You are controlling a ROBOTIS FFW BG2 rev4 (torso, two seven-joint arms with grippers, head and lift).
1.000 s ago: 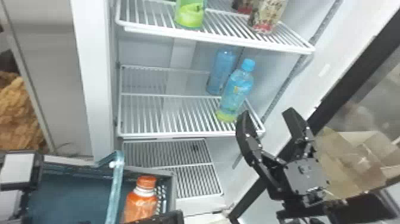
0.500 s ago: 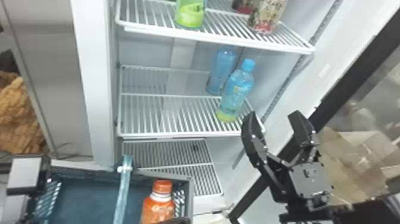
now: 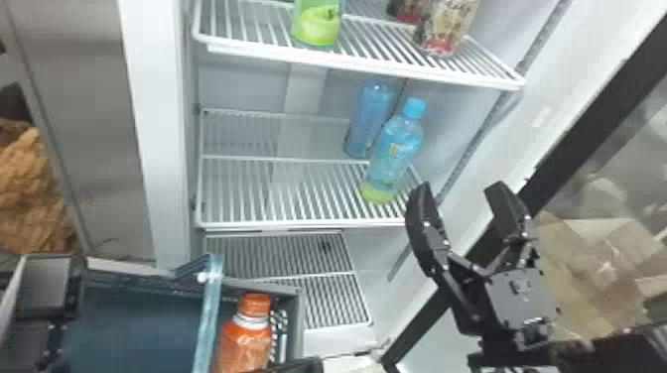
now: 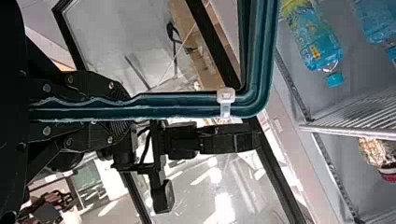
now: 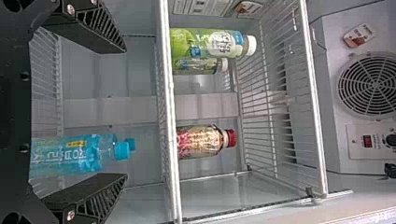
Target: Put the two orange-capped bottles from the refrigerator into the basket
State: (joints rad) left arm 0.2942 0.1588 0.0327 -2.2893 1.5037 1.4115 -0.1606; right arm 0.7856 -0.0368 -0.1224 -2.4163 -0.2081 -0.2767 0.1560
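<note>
- Since the last earlier frame, basket [image 3: 296, 303] and the bottle in it have shifted slightly left in my head view; refrigerator [image 3: 154, 149] contents hold their places.
- Far left: one left arm [image 3: 47, 285], beside the basket.
- My left gripper [image 4: 119, 114], seen at the wrist: two fingers closed together on the one teal handle [image 3: 206, 317], which has a white clip [image 3: 202, 277] near its bend.
- One orange-capped bottle [image 3: 246, 337] counted. It's inside the basket, right of the handle, near the right wall, cap up.
- Upper shelf [image 3: 367, 62], left part: one green-based bottle [image 3: 317, 25] from the head; my right wrist view gives two green bottles [image 5: 205, 44] there.
- Shelf below: two blue bottles [image 3: 392, 154], upright, one behind the other, toward the right side.
- Upper shelf again, farther right: two patterned containers [image 3: 444, 30], one partly behind the other.
- Right gripper [image 3: 461, 186]: two fingers well apart, near the front blue bottle and the shelf's right front corner. I read a gap between that bottle and the nearer finger.
- Far right: brown cardboard [image 3: 590, 268], beyond the dark door frame [image 3: 570, 149].
</note>
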